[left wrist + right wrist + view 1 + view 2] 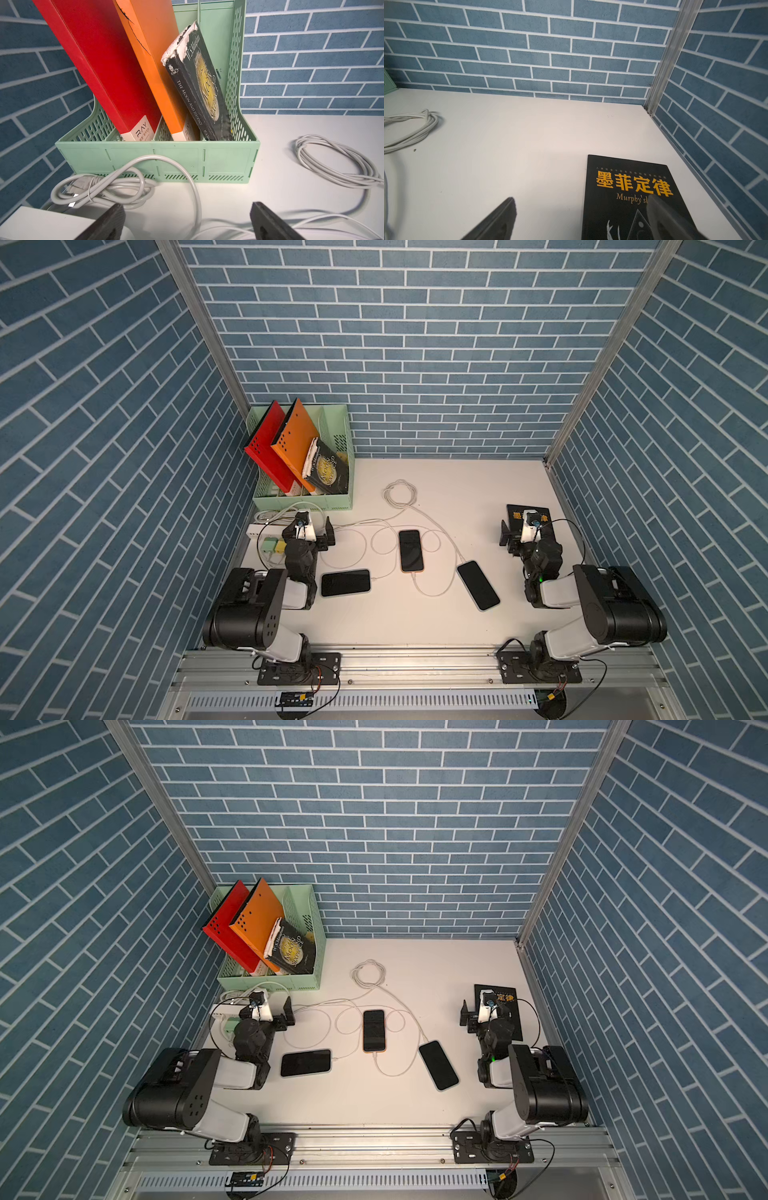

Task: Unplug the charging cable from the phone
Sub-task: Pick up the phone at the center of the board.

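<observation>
White table (pixel 457 489), blue brick walls (pixel 415 344): my left gripper (pixel 187 207) and right gripper (pixel 582 199) gape empty; three black plugged phones (pixel 411 550) lie mid-table, and their looping white charging cables (pixel 434 594) could drag a neighbour.

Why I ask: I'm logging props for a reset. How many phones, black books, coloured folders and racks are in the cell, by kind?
Phones: 3
Black books: 2
Coloured folders, red and orange: 2
Green rack: 1
Total: 8
</observation>
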